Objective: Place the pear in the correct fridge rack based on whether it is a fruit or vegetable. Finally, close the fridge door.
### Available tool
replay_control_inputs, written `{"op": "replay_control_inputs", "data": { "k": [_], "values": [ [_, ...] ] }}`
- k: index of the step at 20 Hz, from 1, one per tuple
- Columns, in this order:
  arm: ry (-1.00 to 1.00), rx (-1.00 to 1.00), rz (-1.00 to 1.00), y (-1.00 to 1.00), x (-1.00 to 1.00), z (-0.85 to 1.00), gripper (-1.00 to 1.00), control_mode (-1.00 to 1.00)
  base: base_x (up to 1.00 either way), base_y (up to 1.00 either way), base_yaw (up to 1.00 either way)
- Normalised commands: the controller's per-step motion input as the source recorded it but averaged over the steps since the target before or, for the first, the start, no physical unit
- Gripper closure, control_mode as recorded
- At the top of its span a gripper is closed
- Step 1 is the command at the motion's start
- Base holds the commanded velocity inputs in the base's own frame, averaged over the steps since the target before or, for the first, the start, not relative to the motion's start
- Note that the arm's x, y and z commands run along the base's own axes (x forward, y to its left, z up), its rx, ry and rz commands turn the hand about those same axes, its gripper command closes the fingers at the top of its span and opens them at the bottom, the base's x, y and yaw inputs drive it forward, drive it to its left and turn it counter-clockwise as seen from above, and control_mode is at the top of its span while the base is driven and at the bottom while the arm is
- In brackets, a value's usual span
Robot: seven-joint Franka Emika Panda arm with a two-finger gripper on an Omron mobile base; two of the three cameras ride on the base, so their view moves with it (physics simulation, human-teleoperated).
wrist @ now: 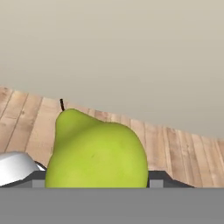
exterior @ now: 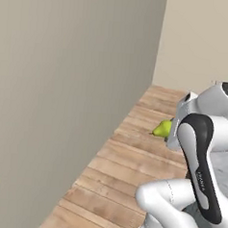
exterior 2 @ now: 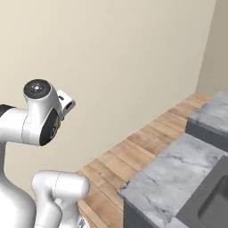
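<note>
One pear, one arm, two counter sections

One yellow-green pear [wrist: 95, 151] is showing, with a single dark stem standing up from its narrow end. One white robot arm [exterior: 200, 155] is rising in the base views, and one gripper [wrist: 96, 179] is sitting behind the pear with two dark finger tips flanking it. Two grey marbled counter sections [exterior 2: 178, 173] are lying at the right, and one dark sink basin [exterior 2: 213, 196] is sitting in the nearer one.

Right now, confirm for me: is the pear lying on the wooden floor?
No. In the hand view the pear sits between the gripper fingers, held up with the wooden floor behind it.
</note>
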Motion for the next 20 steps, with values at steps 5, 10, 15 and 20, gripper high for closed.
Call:
{"op": "replay_control_inputs", "data": {
  "k": [5, 10, 15, 20],
  "values": [
    [0.0, 0.0, 0.0, 0.0, 0.0, 0.0, 1.0, 1.0, 0.77, 0.33, -0.48],
    [0.0, 0.0, 0.0, 0.0, 0.0, 0.0, 1.0, 1.0, 0.83, 0.17, -0.46],
    [0.0, 0.0, 0.0, 0.0, 0.0, 0.0, 1.0, 1.0, 0.93, 0.05, -0.42],
    [0.0, 0.0, 0.0, 0.0, 0.0, 0.0, 1.0, 1.0, 1.0, 0.29, -0.3]
  ]
}}
